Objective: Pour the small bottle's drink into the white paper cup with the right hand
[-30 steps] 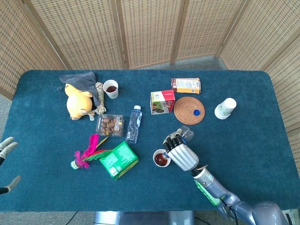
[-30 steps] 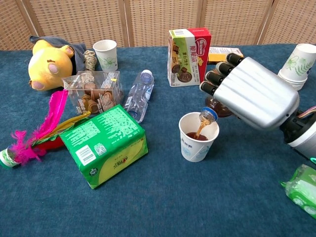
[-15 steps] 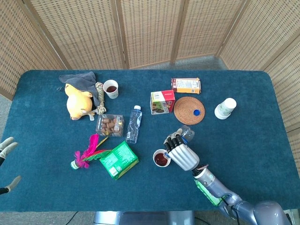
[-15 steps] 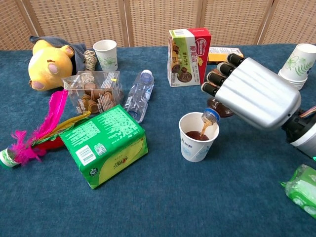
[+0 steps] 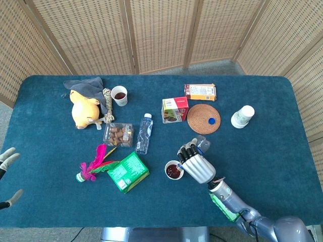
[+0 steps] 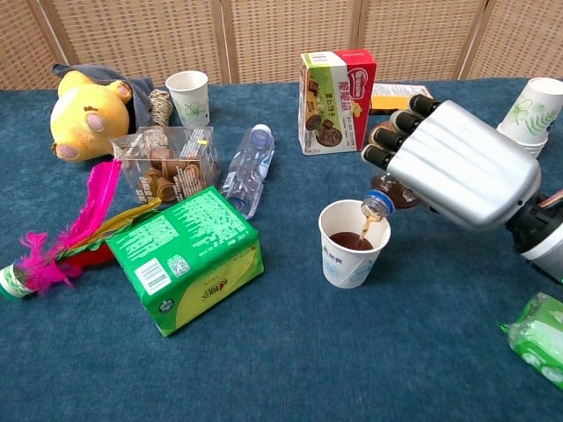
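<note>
the right hand (image 6: 457,163) is wrapped around the small bottle (image 6: 379,202), holding it tipped with its neck down over the near-centre white paper cup (image 6: 354,243); a thin brown stream runs from the mouth into the cup, which already holds dark drink, and the bottle's neck sits just above the cup's right rim. from the head view the same hand (image 5: 196,165) sits just right of the cup (image 5: 173,171). the left hand (image 5: 7,174) shows only at the far left edge, off the table, fingers apart and holding nothing. left of the cup lies a green box (image 6: 186,257), with a clear water bottle (image 6: 247,170) lying beyond it on the blue tablecloth (image 6: 281,360)
</note>
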`<state>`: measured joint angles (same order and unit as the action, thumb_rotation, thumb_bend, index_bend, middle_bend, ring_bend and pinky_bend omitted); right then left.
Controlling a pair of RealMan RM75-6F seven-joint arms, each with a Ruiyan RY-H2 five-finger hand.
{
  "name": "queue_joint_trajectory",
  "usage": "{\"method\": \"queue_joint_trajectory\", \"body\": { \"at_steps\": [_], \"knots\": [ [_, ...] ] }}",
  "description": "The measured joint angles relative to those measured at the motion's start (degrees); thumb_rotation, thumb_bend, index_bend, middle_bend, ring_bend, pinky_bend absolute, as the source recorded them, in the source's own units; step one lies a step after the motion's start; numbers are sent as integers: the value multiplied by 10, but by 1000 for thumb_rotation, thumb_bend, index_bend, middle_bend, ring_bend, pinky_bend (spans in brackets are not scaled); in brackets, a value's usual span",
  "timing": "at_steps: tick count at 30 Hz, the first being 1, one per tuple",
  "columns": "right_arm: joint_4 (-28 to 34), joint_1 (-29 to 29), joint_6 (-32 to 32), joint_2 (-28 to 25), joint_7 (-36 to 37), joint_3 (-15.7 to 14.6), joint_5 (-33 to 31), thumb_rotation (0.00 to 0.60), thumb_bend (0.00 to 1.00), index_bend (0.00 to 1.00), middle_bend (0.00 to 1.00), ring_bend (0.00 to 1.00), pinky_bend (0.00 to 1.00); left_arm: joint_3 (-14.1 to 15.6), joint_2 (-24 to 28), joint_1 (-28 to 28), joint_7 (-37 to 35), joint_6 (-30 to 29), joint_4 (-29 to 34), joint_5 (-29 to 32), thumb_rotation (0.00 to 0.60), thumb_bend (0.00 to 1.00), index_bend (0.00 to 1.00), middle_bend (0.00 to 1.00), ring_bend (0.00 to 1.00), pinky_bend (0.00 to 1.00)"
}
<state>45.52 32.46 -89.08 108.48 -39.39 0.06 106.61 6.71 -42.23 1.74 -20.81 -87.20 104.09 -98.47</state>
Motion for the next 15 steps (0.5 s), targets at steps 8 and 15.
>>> {"method": "queue_joint_trajectory", "body": {
  "at_steps": [8, 15],
  "knots": [
    [31, -5, -2, -7, 37, 7, -15, 600, 797, 527, 501, 465, 729, 1, 1, 0, -1, 2, 0, 0, 600, 369, 0, 0, 0, 0],
    [90, -18, 9, -15, 98, 21, -54, 600, 791, 527, 494, 465, 728, 2, 2, 2, 0, 6, 1, -1, 600, 369, 0, 0, 0, 0]
  ]
}}
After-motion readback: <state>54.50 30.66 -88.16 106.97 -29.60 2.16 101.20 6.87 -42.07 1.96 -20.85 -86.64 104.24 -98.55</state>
